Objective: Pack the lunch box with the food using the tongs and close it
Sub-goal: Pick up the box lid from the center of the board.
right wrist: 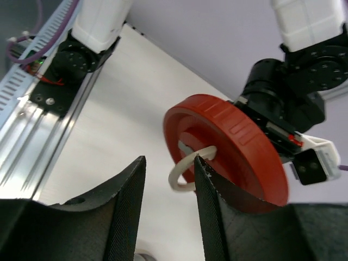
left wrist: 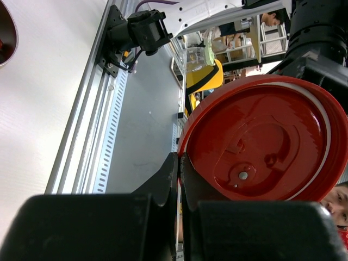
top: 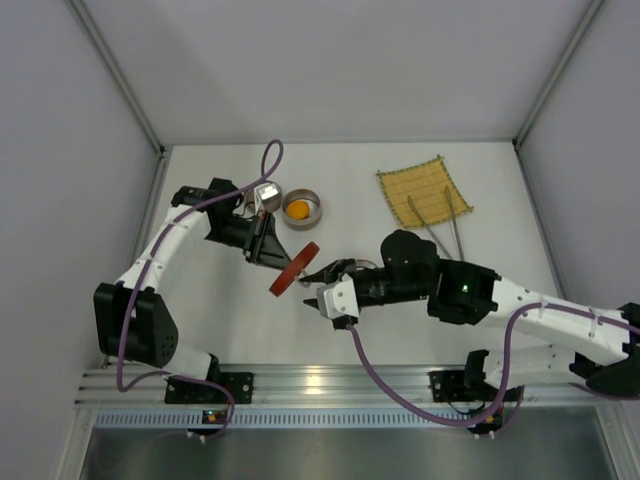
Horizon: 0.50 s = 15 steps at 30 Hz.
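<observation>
The red round lid (top: 294, 269) hangs above the table, and my left gripper (top: 272, 258) is shut on its rim. The left wrist view shows the lid's underside (left wrist: 266, 141) beside the closed left gripper (left wrist: 179, 156). My right gripper (right wrist: 169, 159) faces the lid's top (right wrist: 234, 147), jaws apart, with the lid's white ring handle (right wrist: 182, 174) lying against the right finger (right wrist: 209, 206). The orange food piece (top: 298, 209) sits in a steel bowl (top: 316, 205) of the lunch box. The tongs (top: 437, 238) lie partly on the bamboo mat (top: 425, 190).
The left arm's camera shows left of the bowl, close behind the left wrist. The aluminium rail (top: 330, 380) runs along the near table edge, with both arm bases on it. Grey walls close in the back and sides.
</observation>
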Available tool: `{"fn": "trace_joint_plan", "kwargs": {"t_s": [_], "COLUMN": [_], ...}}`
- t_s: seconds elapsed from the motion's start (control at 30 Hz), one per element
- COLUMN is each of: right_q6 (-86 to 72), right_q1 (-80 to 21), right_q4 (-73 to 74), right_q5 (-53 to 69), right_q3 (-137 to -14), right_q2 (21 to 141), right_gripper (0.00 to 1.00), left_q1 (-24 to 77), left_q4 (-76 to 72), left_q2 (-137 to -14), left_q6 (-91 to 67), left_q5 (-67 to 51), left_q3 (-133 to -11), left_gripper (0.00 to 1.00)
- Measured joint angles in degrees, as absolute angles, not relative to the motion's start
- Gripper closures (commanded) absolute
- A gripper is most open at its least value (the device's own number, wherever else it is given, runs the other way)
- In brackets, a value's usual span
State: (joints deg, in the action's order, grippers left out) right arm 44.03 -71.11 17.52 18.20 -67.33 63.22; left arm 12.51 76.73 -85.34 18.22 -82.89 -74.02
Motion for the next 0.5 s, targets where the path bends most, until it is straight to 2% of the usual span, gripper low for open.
{"fn": "trace_joint_plan", "kwargs": {"t_s": [0.17,0.27,0.33,0.37,0.47,0.5], "right_q6": [44.18,44.05,43.24,42.76,40.66,39.66], "right_q1": [-71.16,-71.20,-71.24,-71.26,-71.29,-71.33], "right_q4": [22.81,23.59,22.52,21.80,19.46,18.02], "right_q5": [21.02,20.47,18.52,17.47,13.63,11.79], "right_q3": [-68.25,-68.23,-67.77,-67.02,-64.05,-63.00], "right_q2": [64.84,64.99,64.62,64.18,62.33,61.60], "right_gripper": [0.62,0.58,0.52,0.44,0.30,0.29], "left_q1": [12.58,12.60,12.60,12.60,12.60,12.60], "left_q4": [76.71,76.73,76.71,76.73,76.75,76.75], "left_q2": [-85.34,-85.34,-85.36,-85.36,-85.36,-85.36], "left_q6": [18.74,19.07,19.73,20.12,21.39,21.93], "left_q5": [-82.89,-82.89,-82.91,-82.91,-82.89,-82.89], "left_q3": [-74.04,-74.08,-74.28,-74.37,-74.41,-74.43], "left_gripper": [1.00,1.00,1.00,1.00,1.00,1.00]}}
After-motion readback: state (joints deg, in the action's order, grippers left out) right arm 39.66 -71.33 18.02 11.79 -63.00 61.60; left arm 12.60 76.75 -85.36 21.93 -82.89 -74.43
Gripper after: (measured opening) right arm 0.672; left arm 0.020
